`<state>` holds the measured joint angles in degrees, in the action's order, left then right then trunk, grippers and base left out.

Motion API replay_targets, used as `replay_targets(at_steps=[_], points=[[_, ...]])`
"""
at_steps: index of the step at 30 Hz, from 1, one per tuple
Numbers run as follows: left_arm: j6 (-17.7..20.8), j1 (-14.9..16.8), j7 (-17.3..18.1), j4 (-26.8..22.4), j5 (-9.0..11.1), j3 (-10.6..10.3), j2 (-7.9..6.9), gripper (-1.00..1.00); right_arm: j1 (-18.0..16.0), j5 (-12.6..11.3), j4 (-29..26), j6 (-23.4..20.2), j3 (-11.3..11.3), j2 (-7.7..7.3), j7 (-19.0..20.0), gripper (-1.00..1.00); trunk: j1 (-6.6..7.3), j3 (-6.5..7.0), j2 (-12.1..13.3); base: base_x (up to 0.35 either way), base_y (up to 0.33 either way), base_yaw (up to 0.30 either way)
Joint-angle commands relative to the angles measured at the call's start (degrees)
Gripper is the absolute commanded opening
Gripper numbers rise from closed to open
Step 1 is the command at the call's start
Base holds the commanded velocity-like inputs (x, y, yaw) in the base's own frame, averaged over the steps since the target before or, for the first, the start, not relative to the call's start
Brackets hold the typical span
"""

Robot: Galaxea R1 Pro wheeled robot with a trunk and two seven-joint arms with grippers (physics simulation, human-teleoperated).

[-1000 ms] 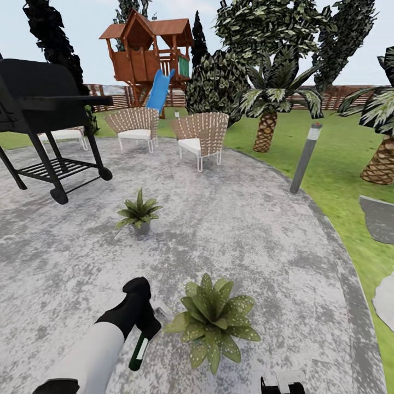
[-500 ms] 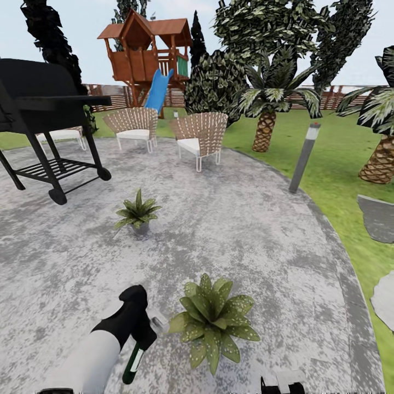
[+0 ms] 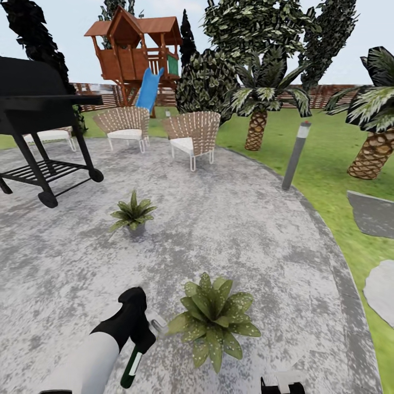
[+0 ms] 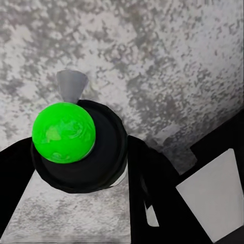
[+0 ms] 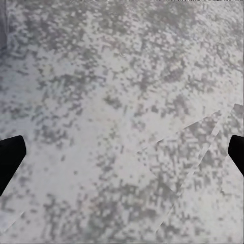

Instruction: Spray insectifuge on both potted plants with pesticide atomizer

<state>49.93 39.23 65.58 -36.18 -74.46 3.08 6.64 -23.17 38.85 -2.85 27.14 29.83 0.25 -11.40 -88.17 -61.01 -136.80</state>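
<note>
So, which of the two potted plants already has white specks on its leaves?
The nearer potted plant, right beside the pesticide atomizer held in the left gripper. The farther potted plant, toward the grill, has them too.

Fenced yard under a pale, clear sky.

A round grey mottled paving (image 3: 246, 230) filled the foreground, bordered on the right by green lawn (image 3: 334, 180). A black grill (image 3: 38, 115) stood at the left, two wicker chairs (image 3: 191, 134) behind it, then a wooden playhouse (image 3: 134, 46) with a blue slide (image 3: 148, 90). Palms (image 3: 257, 104), a grey bollard light (image 3: 294, 156) and a wooden fence (image 3: 328, 96) lay beyond.
</note>
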Motion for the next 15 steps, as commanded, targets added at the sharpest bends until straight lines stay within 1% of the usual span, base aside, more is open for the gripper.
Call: replay_targets(at_steps=[1,4,7,10,13,15], points=[[0.35,0.02,0.41,-0.08,-0.43,0.33,0.05,-1.0,-0.03,0.61,0.04,0.11,0.31,0.01,-0.38,1.0,0.01,-0.05,-0.02,-0.007,0.244,0.0],[0.35,0.07,0.35,-0.16,-0.61,0.02,0.17,-1.0,-0.03,0.61,0.04,0.11,0.31,0.01,-0.38,1.0,0.01,-0.05,-0.02,-0.002,0.074,0.0],[0.41,0.85,0.4,-0.43,-0.68,-0.1,0.49,-1.0,-0.03,0.61,0.04,0.11,0.31,0.01,-0.38,1.0,0.01,-0.05,-0.02,0.0,0.007,0.0],[0.46,0.97,0.55,-0.72,-0.73,-0.1,0.6,-1.0,-0.03,0.61,0.04,0.11,0.32,0.01,-0.38,1.0,0.01,-0.05,-0.02,0.0,0.001,-0.023],[0.36,0.45,0.31,-0.28,-0.69,-0.28,0.37,-1.0,-0.03,0.61,0.04,0.11,0.31,0.01,-0.38,1.0,0.01,-0.05,-0.02,0.0,0.0,-0.233],[0.35,0.23,0.25,-0.15,-0.63,-0.05,0.12,-1.0,-0.03,0.61,0.04,0.11,0.31,0.01,-0.38,1.0,0.01,-0.05,-0.02,0.0,0.008,-0.287]])
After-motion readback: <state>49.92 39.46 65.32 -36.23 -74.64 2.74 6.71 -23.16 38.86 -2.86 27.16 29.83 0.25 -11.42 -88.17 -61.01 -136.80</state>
